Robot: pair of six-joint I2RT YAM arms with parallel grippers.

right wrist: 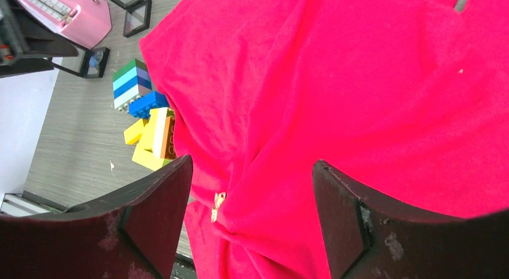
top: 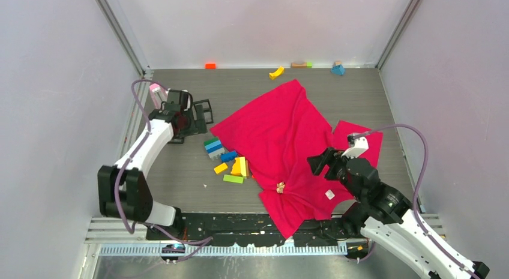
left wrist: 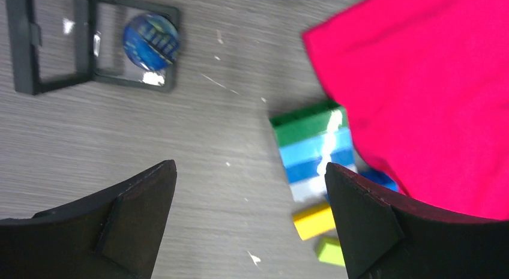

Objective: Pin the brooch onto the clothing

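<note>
The brooch [top: 280, 186] sat on the clothing [top: 282, 129], close to the edge of the shirt nearest the arms, at the centre of a knot of gathered folds. It showed as a small pale piece against the red. Judging by that puckering, it looked already pinned, though the fastening was too small to check; what remained, if anything, was only to draw clear. The right gripper [right wrist: 252, 163] hovered near it over the fabric, jaws wide apart and holding nothing. The left gripper [left wrist: 249, 171] hung well apart, equally wide and empty, near a black display case [left wrist: 90, 42]. Toy blocks [top: 231, 162] lay against the shirt's edge on that side. The grey wood-grain table [top: 180, 189] was closed in by pale walls [top: 54, 81].
</note>
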